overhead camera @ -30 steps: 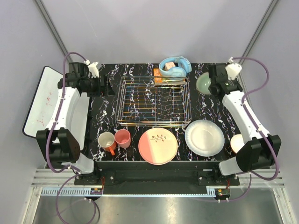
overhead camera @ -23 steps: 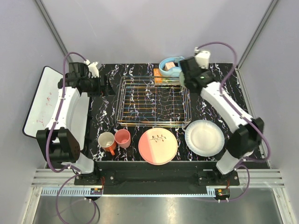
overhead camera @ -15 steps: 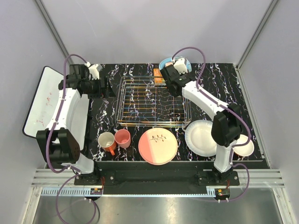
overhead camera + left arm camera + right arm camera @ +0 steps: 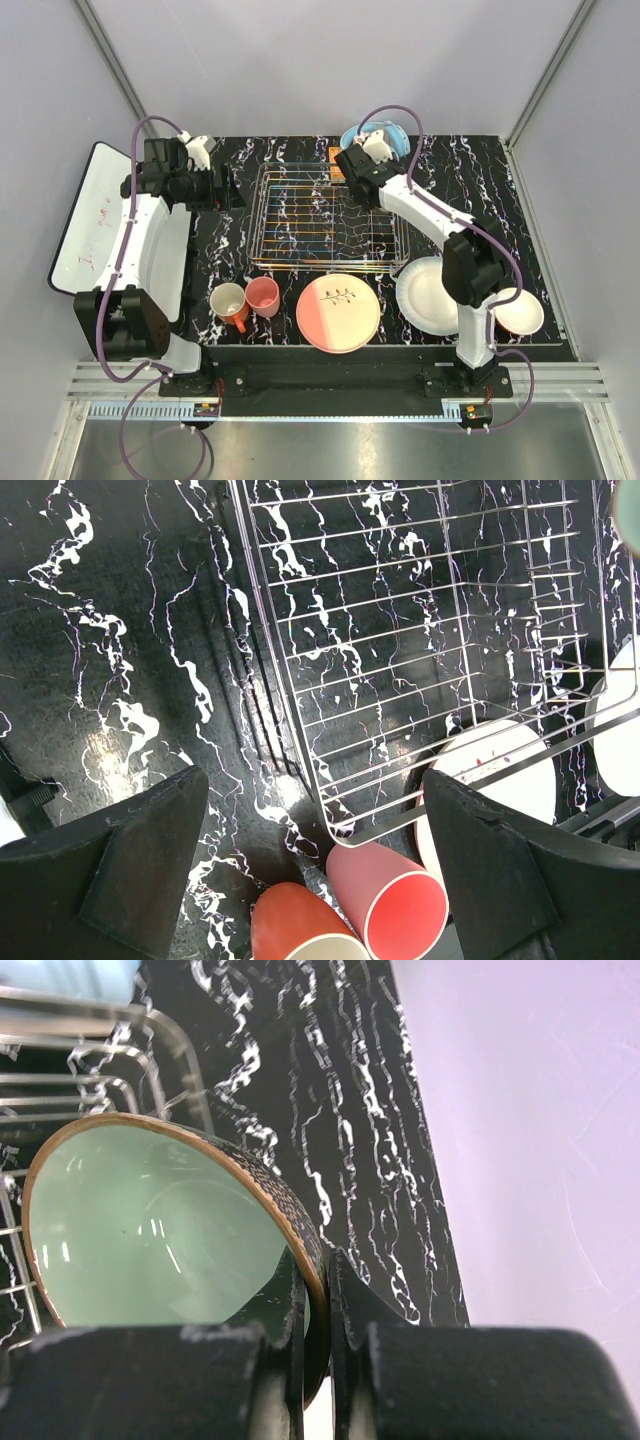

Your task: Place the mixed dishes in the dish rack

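Observation:
My right gripper (image 4: 318, 1300) is shut on the rim of the pale green bowl (image 4: 150, 1230), one finger inside and one outside. In the top view this gripper (image 4: 347, 170) hangs over the back right corner of the dish rack (image 4: 328, 217), and the bowl is hidden under the wrist. My left gripper (image 4: 225, 185) stands open beside the rack's left edge, holding nothing. Near the front lie the cream mug (image 4: 229, 302), salmon-pink cup (image 4: 262, 296), pink-and-cream plate (image 4: 338, 313), white plate (image 4: 432, 295) and orange-outside bowl (image 4: 520, 312). The left wrist view shows the cup (image 4: 390, 900) and mug (image 4: 300, 930) below the rack's corner (image 4: 340, 830).
Light blue dishes (image 4: 385, 135) rest beside an orange block just behind the rack, close to my right wrist. A white board with red marks (image 4: 85, 215) leans off the table's left side. Grey walls close in the back and sides.
The right arm swung left from the table's back right corner to the rack's back right corner, carrying the green bowl. The orange-outside bowl came further into view. The left arm hardly moved.

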Robot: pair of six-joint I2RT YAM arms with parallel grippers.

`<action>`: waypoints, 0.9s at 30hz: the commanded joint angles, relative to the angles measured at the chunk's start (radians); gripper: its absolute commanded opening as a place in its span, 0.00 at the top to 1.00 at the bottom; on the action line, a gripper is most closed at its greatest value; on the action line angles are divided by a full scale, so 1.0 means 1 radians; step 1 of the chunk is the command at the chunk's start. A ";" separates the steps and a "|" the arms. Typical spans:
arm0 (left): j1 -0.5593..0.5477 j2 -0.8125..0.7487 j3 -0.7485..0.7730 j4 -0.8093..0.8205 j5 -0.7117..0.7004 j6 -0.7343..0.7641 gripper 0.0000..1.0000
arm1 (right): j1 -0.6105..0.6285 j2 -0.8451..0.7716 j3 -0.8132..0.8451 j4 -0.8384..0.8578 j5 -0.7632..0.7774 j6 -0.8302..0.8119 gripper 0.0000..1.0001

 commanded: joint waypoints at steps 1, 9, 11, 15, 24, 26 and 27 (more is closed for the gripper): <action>0.003 -0.051 -0.012 0.025 0.021 0.005 0.09 | 0.021 0.037 0.038 0.041 0.065 -0.003 1.00; 0.003 -0.065 -0.014 0.026 0.014 0.035 0.09 | 0.035 0.118 0.070 0.035 0.061 0.002 1.00; 0.001 -0.065 -0.014 0.026 0.016 0.033 0.09 | 0.040 0.132 0.076 0.027 0.062 0.002 1.00; 0.001 -0.065 -0.018 0.026 0.019 0.033 0.09 | 0.054 0.161 0.102 0.001 0.058 0.017 0.85; 0.004 -0.053 -0.023 0.026 0.024 0.035 0.09 | 0.054 0.022 0.108 -0.093 0.024 0.118 0.30; 0.004 -0.052 -0.020 0.026 0.025 0.035 0.09 | 0.054 -0.030 0.110 -0.165 0.027 0.201 0.25; 0.003 -0.052 -0.020 0.026 0.027 0.035 0.09 | 0.054 -0.095 0.096 -0.195 0.032 0.237 0.23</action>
